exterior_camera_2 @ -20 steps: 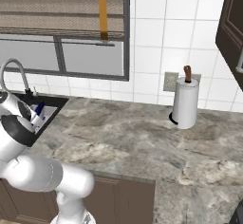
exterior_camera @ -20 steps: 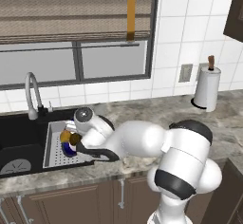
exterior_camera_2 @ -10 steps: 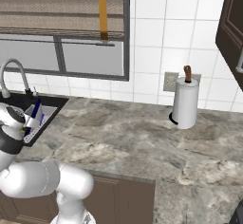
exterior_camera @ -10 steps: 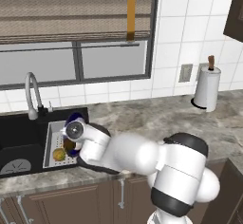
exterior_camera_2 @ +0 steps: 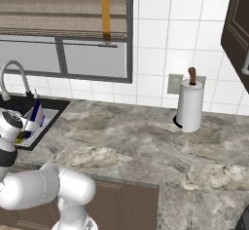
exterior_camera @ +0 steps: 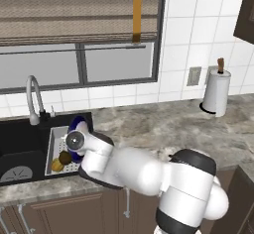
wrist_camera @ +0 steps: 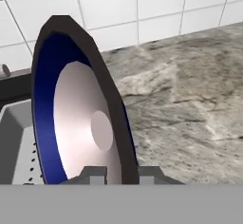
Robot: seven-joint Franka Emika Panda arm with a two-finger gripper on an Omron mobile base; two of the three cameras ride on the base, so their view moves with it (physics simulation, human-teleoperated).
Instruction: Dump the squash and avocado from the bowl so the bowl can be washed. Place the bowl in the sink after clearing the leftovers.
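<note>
Left base view is giving you the marbled surface (exterior_camera: 163, 124) running across the frame, with the black sink (exterior_camera: 20, 148) recessed at its left end and the faucet (exterior_camera: 33, 96) curving over the back edge. Along the sink's right side you are seeing a light grey perforated tray (exterior_camera: 55, 144). The white arm is reaching low and left across the surface to that tray. The bowl (exterior_camera: 78, 129) is standing tipped on edge over the tray, its blue rim poking up behind the wrist. In the tray, you are looking at the avocado (exterior_camera: 65, 157) as the darker lump and the squash (exterior_camera: 57, 166) as the yellower one just beside it, toward the front edge; both are lying out of the bowl.

From the right base view you are getting the bowl (exterior_camera_2: 35, 114) again, upright on its rim over the tray (exterior_camera_2: 34, 131), near the faucet (exterior_camera_2: 12, 75). A paper towel roll (exterior_camera_2: 189, 105) is standing well apart by the tiled wall.

In the hand view the end effector (wrist_camera: 121, 176) is sitting clamped on the bowl's (wrist_camera: 78, 118) rim, one finger on the white inside, the other on the dark outside, with the bowl turned nearly vertical.
</note>
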